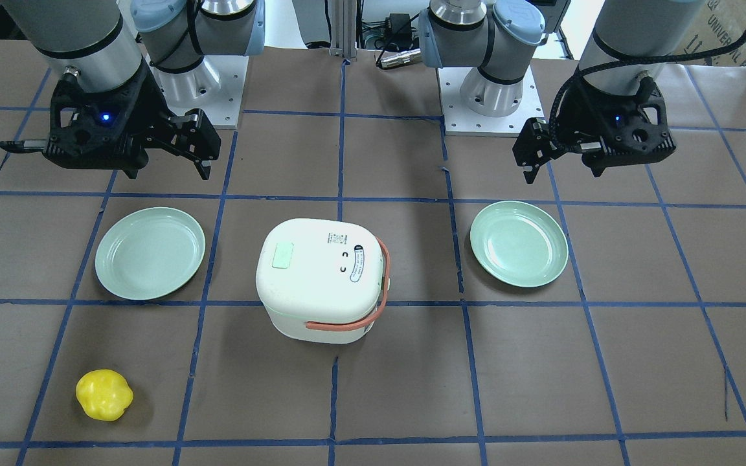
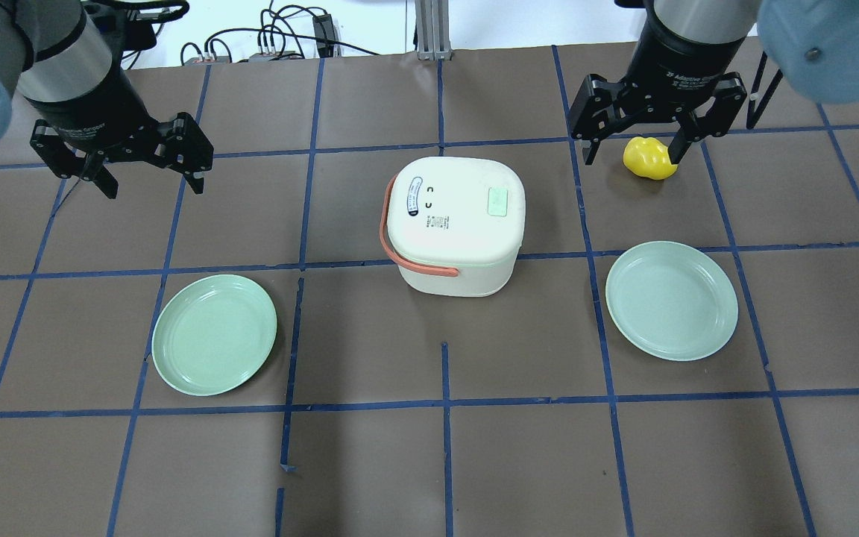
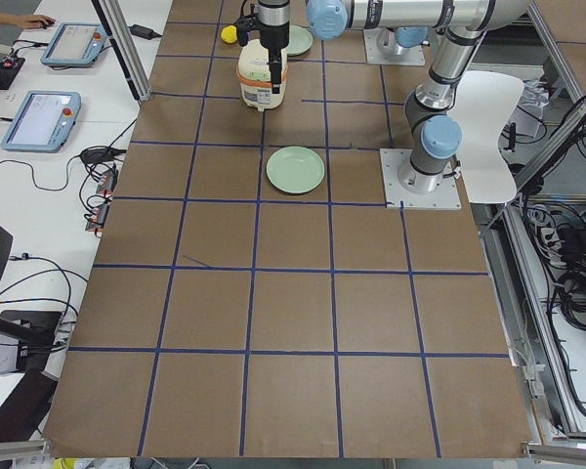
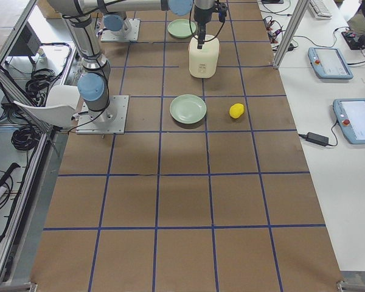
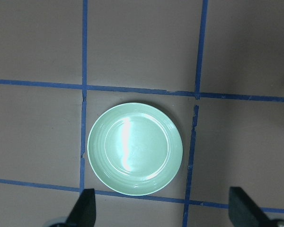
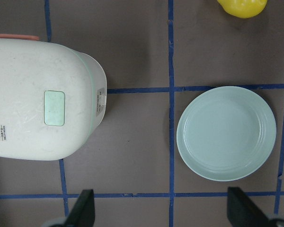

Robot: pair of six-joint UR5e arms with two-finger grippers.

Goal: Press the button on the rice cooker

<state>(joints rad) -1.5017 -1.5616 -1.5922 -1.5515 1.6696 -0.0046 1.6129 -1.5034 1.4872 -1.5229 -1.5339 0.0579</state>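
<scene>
The white rice cooker (image 2: 453,227) with an orange handle stands mid-table, lid shut. A pale green square button (image 2: 498,201) sits on its lid and also shows in the right wrist view (image 6: 54,108) and the front view (image 1: 282,255). My left gripper (image 2: 153,186) is open and empty, raised over the table to the cooker's left, above a green plate (image 5: 135,149). My right gripper (image 2: 631,158) is open and empty, raised to the cooker's right. It touches nothing.
Two green plates lie either side of the cooker, the left plate (image 2: 215,334) and the right plate (image 2: 672,300). A yellow lumpy object (image 1: 104,394) lies beyond the right plate, on the table's far side from my base. Blue tape lines grid the brown tabletop.
</scene>
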